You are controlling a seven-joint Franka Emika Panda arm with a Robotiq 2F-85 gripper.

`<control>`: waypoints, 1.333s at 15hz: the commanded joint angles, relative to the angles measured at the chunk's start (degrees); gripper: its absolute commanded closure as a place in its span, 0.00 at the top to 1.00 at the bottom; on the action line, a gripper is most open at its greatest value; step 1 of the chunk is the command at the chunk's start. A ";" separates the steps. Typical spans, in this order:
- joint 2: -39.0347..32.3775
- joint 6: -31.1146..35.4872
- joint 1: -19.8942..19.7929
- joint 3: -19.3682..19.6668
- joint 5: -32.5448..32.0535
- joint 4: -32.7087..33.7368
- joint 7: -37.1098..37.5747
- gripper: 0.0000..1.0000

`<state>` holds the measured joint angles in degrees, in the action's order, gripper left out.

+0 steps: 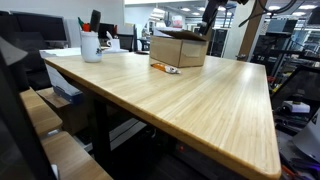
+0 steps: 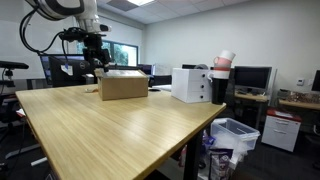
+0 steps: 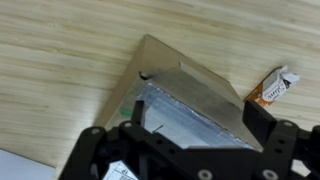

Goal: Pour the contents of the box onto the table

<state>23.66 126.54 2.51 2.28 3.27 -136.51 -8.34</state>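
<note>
Above the box (image 2: 123, 85), arm (image 2: 88, 22) angled down

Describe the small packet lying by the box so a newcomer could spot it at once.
Start at the long wooden table and find the brown cardboard box near its far end. Beside the box lies a small flat packet. It is orange and white, unlike the plain box and the white mug of pens.
</note>
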 commanded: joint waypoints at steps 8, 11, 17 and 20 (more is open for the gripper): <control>-3.36 4.33 0.76 -8.62 -1.63 5.29 14.13 1.00; -5.92 4.15 -0.35 -14.56 -10.09 7.91 23.44 1.00; -10.99 -2.75 -2.65 -21.52 -32.84 13.21 42.96 1.00; -13.91 -11.04 -1.80 -21.78 -41.72 16.21 48.24 1.00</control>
<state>12.87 122.05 1.01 -18.56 -31.48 -123.90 35.21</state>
